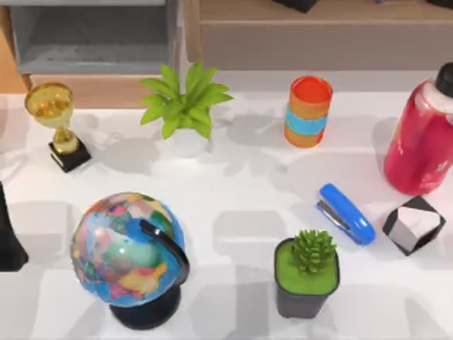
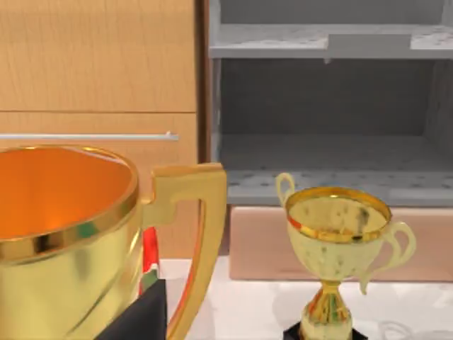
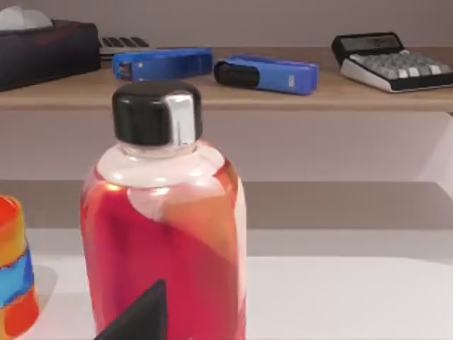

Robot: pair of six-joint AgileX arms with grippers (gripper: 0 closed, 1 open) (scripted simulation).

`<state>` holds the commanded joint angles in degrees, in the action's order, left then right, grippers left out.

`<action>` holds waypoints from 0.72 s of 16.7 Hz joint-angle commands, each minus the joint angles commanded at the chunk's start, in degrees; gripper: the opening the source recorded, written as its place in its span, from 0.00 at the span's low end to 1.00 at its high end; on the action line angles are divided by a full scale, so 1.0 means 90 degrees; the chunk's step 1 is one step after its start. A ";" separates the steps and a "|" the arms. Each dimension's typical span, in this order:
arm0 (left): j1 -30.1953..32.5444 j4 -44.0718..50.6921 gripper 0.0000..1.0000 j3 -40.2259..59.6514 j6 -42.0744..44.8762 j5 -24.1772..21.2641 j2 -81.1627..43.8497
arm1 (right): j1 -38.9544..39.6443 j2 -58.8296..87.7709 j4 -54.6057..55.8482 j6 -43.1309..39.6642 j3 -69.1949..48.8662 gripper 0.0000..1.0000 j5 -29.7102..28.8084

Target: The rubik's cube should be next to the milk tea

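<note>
- rubik's cube (image 2: 148,261): probably the red-green sliver behind the big trophy (image 2: 67,234); unsure.
- milk tea (image 1: 308,111): near the table's far edge.
- left gripper (image 2: 141,317), right gripper (image 3: 138,317): opening, cannot tell.
- Risk: the reach tips the trophy; grabbing the decoy black cube (image 1: 413,224).

Light was bright and even over my white table (image 1: 233,205). Soft grey shadows spread beside the globe (image 1: 127,248), the leafy plant (image 1: 185,103) and the orange cup (image 1: 308,111). Glare glinted on the gold trophy (image 2: 338,241) and on the red bottle (image 3: 166,234). Everything looked slightly soft, the nearest trophy cup (image 2: 67,234) most of all.
</note>
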<state>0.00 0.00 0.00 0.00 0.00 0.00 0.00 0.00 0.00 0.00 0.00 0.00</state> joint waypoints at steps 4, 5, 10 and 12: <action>0.0000 0.0000 1.00 0.0000 0.0000 0.0000 0.0000 | -0.0062 0.0211 0.0034 0.0004 -0.0207 1.00 0.0057; 0.0000 0.0000 1.00 0.0000 0.0000 0.0000 0.0000 | -0.0118 0.0415 0.0064 0.0006 -0.0409 1.00 0.0105; 0.0000 0.0000 1.00 0.0000 0.0000 0.0000 0.0000 | -0.0507 0.2432 0.0281 0.0029 -0.2346 1.00 0.0439; 0.0000 0.0000 1.00 0.0000 0.0000 0.0000 0.0000 | -0.0677 0.3626 0.0381 0.0040 -0.3410 1.00 0.0588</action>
<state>0.00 0.00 0.00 0.00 0.00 0.00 -6.09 32.64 3.43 0.36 -30.69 5.30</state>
